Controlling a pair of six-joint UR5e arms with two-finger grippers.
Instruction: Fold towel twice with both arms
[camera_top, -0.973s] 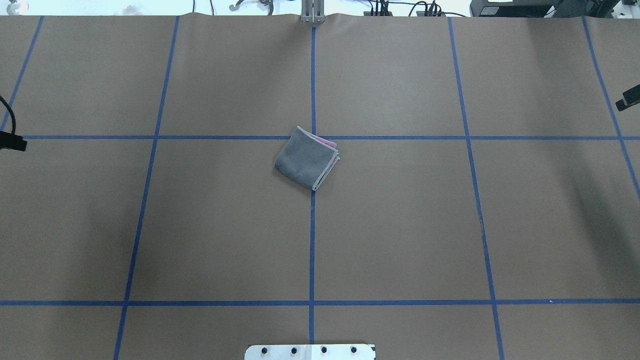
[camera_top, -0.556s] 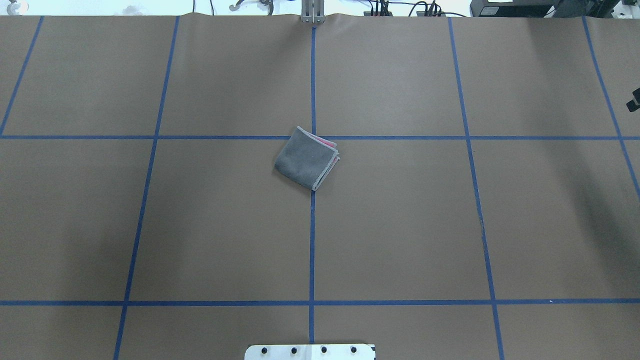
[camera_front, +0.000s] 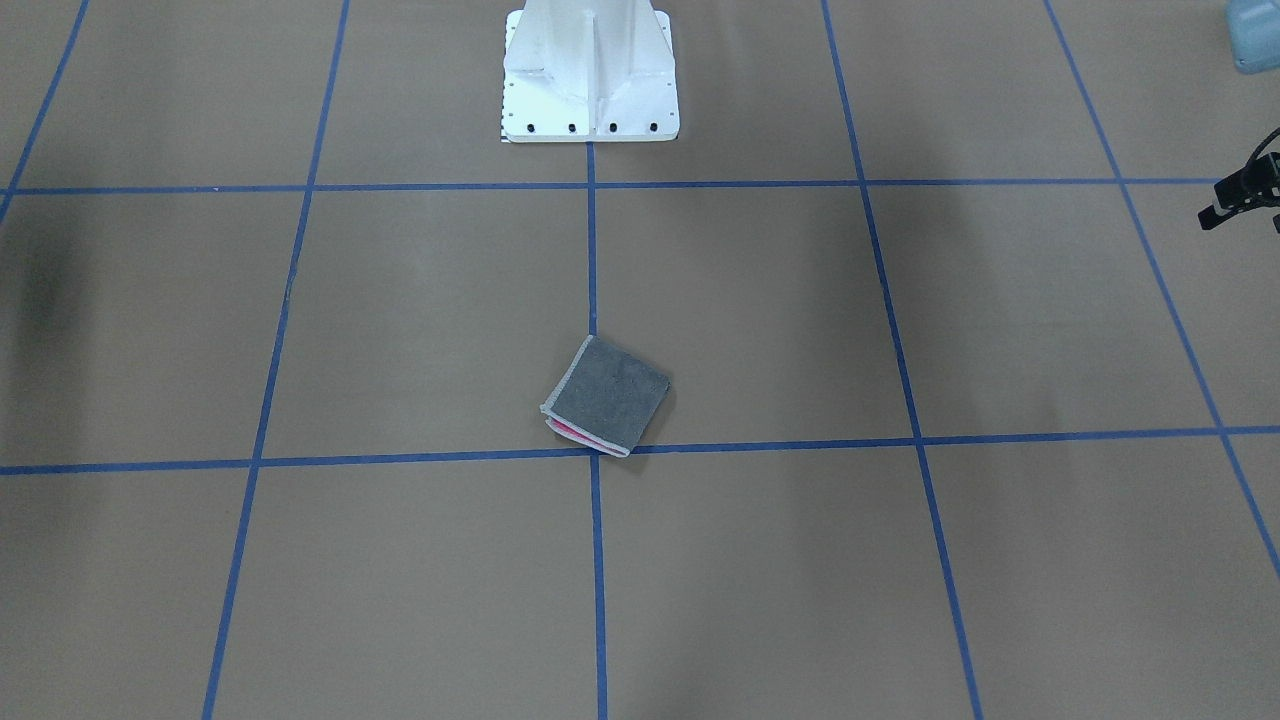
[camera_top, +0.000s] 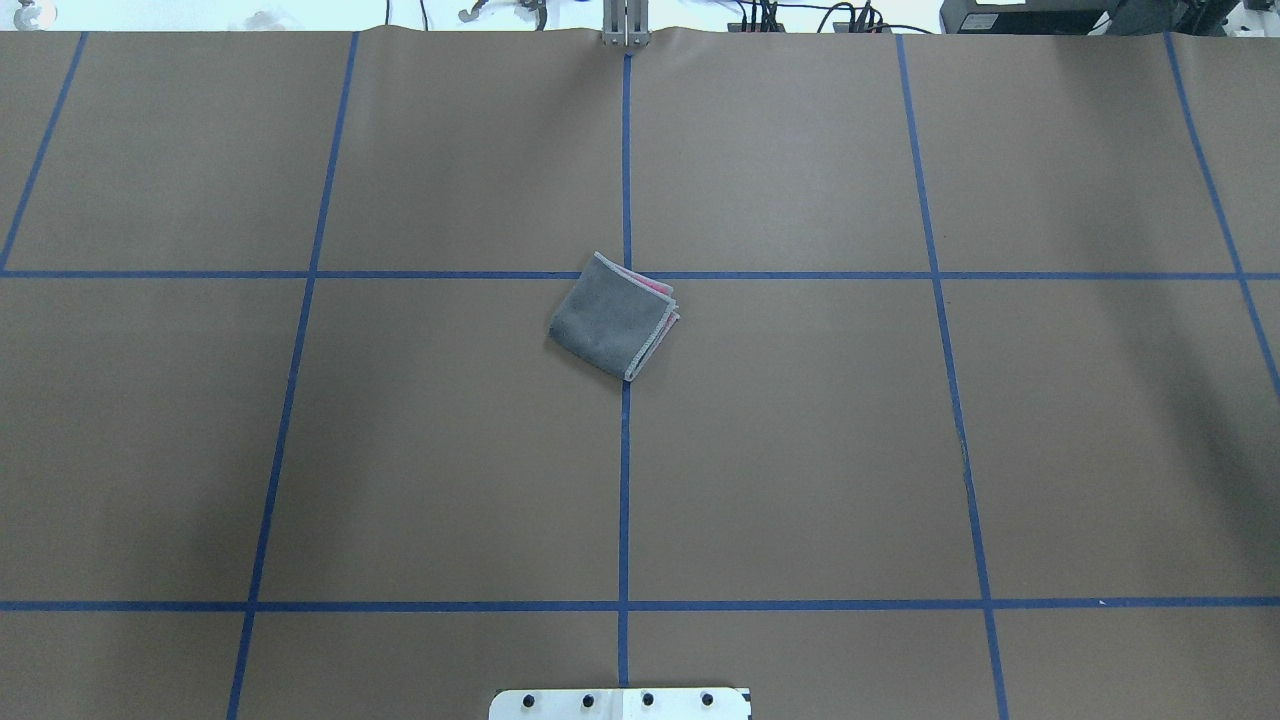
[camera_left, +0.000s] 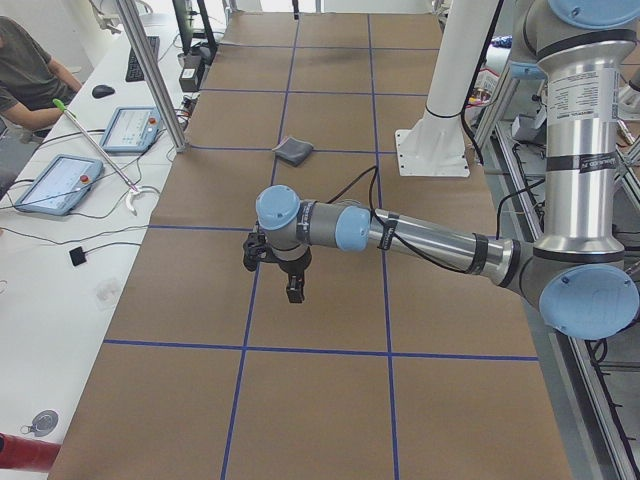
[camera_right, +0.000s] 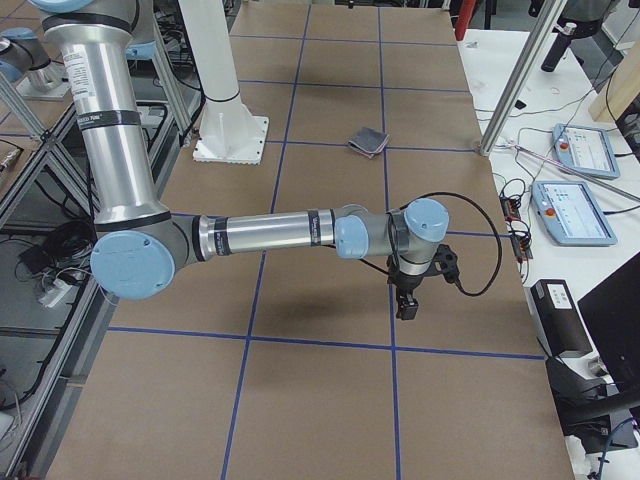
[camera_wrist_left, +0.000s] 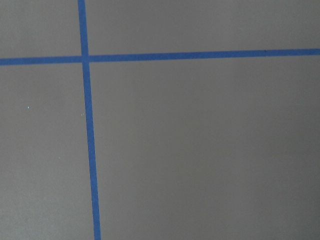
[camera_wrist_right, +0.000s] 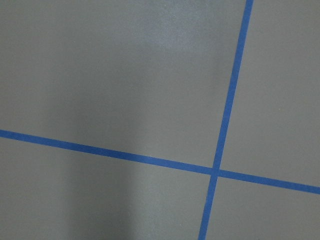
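Lying folded where the blue tape lines (camera_top: 800, 275) cross, the towel (camera_top: 612, 318) shows grey, pink peeking out. The left gripper (camera_left: 292, 290) and right gripper (camera_right: 407, 303) hang well away, and whether their jaws are apart or together I cannot tell.

towel (camera_top: 610, 318) — matt terry cloth | table (camera_top: 800, 450) — smooth matt brown paper

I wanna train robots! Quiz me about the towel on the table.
1. True or false: the towel lies spread open, pink face up.
2. Where does the towel lie? A in a basket; B at a crossing of blue tape lines; C on a plate.
3. Fill in: the colour peeking out between the towel's layers is ____.
Key: 1 false, it is folded, grey face up; 2 B; 3 pink.
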